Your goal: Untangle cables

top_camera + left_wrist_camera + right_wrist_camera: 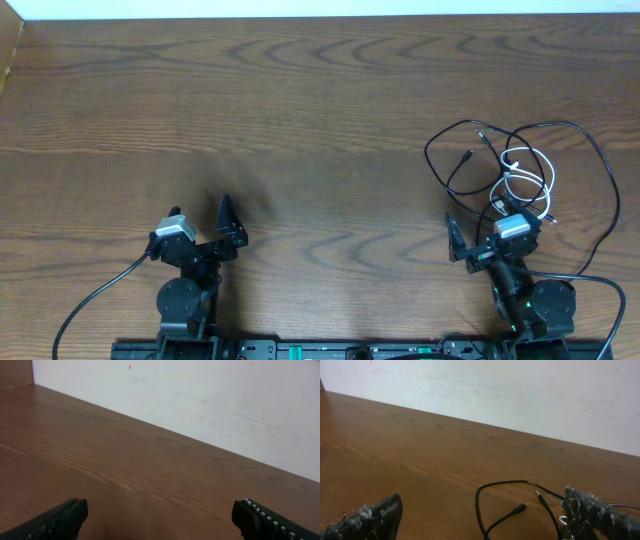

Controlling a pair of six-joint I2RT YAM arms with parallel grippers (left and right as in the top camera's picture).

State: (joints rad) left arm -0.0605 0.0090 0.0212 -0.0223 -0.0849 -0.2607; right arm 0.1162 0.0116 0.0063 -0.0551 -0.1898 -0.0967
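Three cables: two black cables (604, 160) and a short white cable (548, 180), mixed up in one messy heap on the table (300, 100), out at 3 o'clock in the overhead view.
Tangle: white loops inside the black loops, crossing in a few spots, not pulled apart.
Done so far: nothing, going by the heap.
Left to do: all of it. Pick one cable, pull it free, lay the three well apart.
Left gripper (198, 222): down at 7 o'clock, fingers spread wide, holding nothing, well apart from the heap.
Right gripper (492, 228): down at 5 o'clock, fingers spread wide, holding nothing. Heap just ahead at 12 o'clock from it, white loops very near one finger. Touching or not, cannot tell.
Only in the overhead view: the whole heap at once, both arms, the big black loop swinging far out to 3 o'clock, and the thick black wires (100, 290) at the arm bases.
Only in the right wrist view: a low, close look between the open fingers. One black loop flat on the wood, two small plug ends (522, 506), a tiny bit of white at 4 o'clock, a pale wall (520, 390) behind.
Only in the left wrist view: bare wood and pale wall between two wide-open fingers. No cable at all.
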